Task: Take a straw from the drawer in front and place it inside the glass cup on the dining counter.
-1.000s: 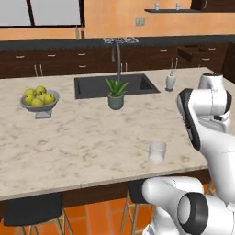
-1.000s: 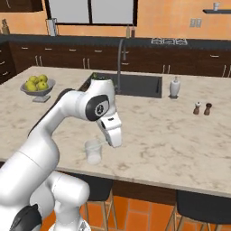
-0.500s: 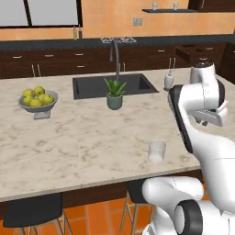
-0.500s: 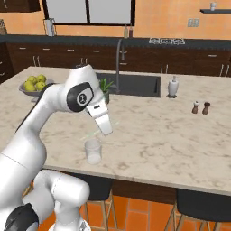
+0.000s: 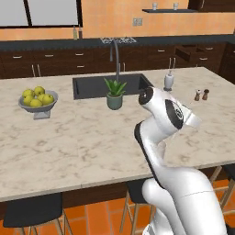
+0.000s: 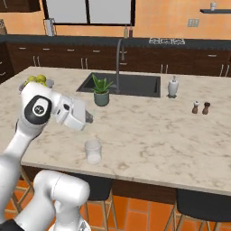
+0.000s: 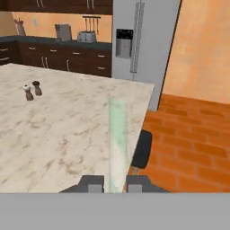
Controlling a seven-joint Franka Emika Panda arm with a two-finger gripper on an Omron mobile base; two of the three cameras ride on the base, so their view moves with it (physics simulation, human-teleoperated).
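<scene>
In the hand view the straw [image 7: 117, 143] is a thin pale stick rising from between my fingertips, and my gripper [image 7: 115, 183] is shut on it. From the right base view the gripper [image 6: 88, 118] lies nearly level, pointing right, a little above and left of the clear glass cup [image 6: 93, 151]. The cup stands upright near the front edge of the dining counter [image 6: 149, 140]. In the left base view the hand [image 5: 192, 120] points right and my arm hides the cup. A dark drawer [image 5: 195, 51] at the back right looks pulled out.
On the island are a bowl of yellow-green fruit [image 5: 37, 98], a potted plant [image 5: 114, 94], a dark sink [image 5: 92, 85] with faucet, a soap dispenser [image 5: 169, 80] and two shakers [image 5: 202, 94]. A stool [image 7: 143, 148] and a fridge [image 7: 134, 36] lie beyond the counter's end.
The hand has lifted and swung from pointing down beside the cup to lying almost level above it, still holding the straw. The cup has stayed put.
</scene>
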